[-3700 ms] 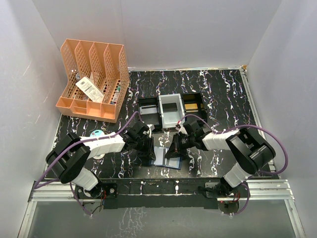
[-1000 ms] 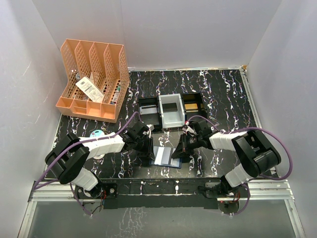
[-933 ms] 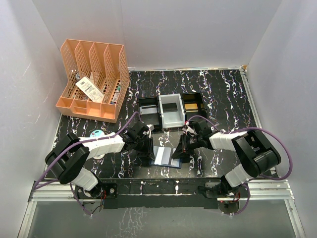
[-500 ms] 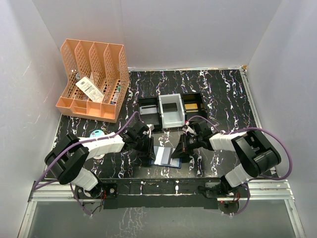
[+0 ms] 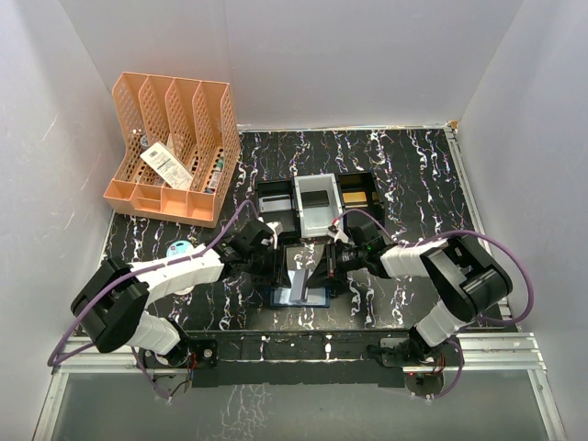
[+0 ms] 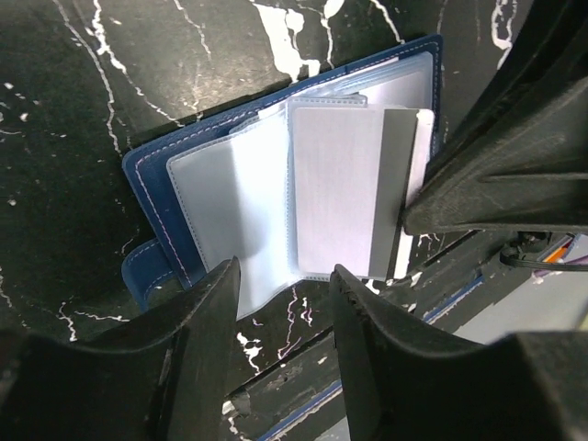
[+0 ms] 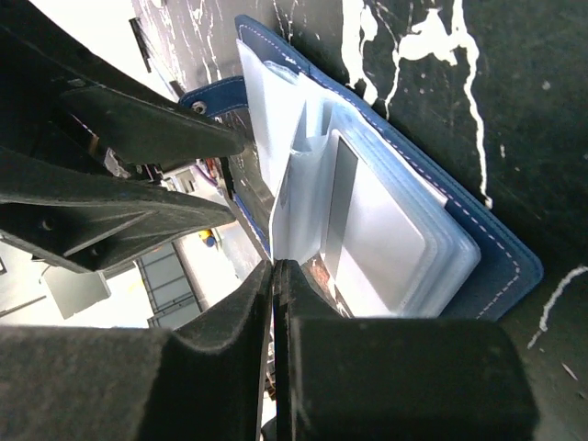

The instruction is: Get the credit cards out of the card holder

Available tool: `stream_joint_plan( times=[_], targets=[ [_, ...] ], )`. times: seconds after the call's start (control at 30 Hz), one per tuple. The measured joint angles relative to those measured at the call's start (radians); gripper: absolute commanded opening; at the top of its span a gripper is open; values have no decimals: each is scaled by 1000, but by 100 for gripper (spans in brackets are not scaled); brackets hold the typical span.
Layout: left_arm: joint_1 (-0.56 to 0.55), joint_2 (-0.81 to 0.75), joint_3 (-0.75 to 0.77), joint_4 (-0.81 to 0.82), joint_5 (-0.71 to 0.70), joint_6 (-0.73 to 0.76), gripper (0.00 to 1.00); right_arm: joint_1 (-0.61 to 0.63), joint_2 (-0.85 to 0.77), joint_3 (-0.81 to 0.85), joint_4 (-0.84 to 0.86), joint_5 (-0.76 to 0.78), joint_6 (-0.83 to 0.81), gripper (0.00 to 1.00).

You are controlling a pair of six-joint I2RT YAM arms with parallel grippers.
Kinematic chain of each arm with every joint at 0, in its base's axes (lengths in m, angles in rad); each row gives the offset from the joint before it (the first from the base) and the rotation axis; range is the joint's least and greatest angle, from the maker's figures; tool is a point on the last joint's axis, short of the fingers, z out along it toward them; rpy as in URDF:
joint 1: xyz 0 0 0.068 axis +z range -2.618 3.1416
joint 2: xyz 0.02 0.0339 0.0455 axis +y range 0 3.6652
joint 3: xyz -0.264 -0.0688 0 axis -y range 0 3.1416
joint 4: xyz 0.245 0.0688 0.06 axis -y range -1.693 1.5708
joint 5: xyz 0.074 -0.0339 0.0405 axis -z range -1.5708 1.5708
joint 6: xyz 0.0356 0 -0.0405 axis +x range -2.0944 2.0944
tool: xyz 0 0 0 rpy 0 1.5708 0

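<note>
The card holder lies open on the black marbled table between my two grippers, its navy cover underneath and its clear sleeves fanned up. One sleeve leaf is lifted, and my right gripper is shut with its tips on that leaf's edge. A grey strip, seemingly the edge of one of the credit cards, shows beside the lifted leaf. My left gripper hovers open just over the holder's near edge with nothing between its fingers. In the top view the left gripper and right gripper face each other over the holder.
Black and grey trays stand just behind the holder. An orange file rack is at the back left. A pale blue oval case lies beside the left arm. The table's front rail runs close to the holder.
My left gripper has opened. The right gripper has stayed shut. The holder now lies a little further left, with a leaf raised.
</note>
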Motion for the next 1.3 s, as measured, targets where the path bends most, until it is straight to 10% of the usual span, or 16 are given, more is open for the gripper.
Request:
stream_joint_plan(
  times=[1.3],
  targets=[
    [0, 93, 8, -3, -16, 30, 22, 50, -27, 47, -160, 140, -51, 16]
  ],
)
